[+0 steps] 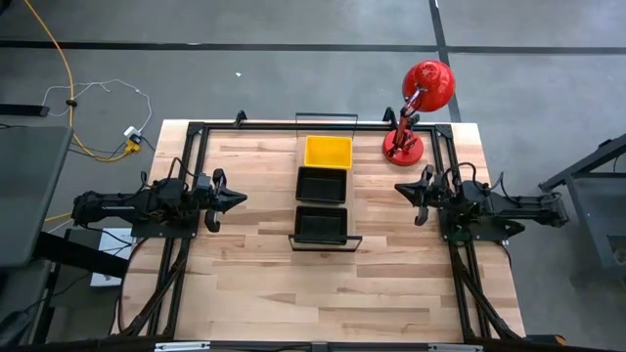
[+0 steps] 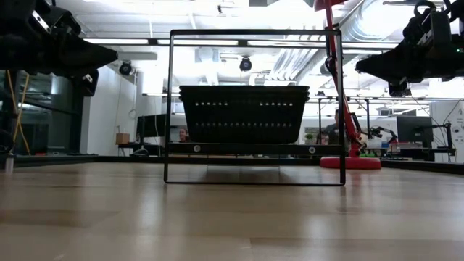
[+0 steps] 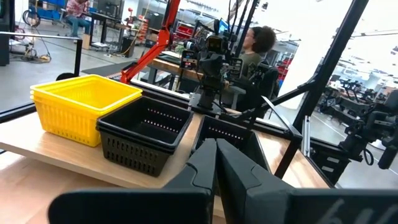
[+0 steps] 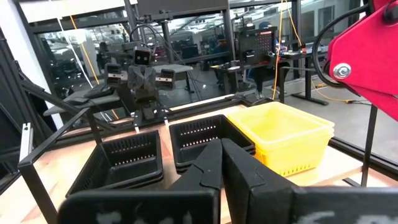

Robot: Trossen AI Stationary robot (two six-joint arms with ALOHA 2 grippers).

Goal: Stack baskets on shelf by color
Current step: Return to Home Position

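Three groups of baskets line the shelf (image 1: 324, 242), which runs down the middle of the surface (image 1: 245, 284) in the high view. The yellow baskets (image 1: 328, 152) are at the far end by the red lamp (image 1: 416, 108), the middle black baskets (image 1: 323, 184) are just beside them, and the near black baskets (image 1: 322, 224) are at the other end. The left gripper (image 1: 239, 198) hangs to the left of the shelf and the right gripper (image 1: 401, 188) to its right, both well apart from it and pointing inward.

In the low view the near black baskets fill the shelf's wire frame, with both arms raised above the surface on either side.

The left wrist view shows the left gripper clenched on nothing, fingertips meeting. The yellow baskets are nested in a stack, and a person (image 3: 258, 46) sits in the room beyond.

The right wrist view shows the right gripper likewise clenched and empty.
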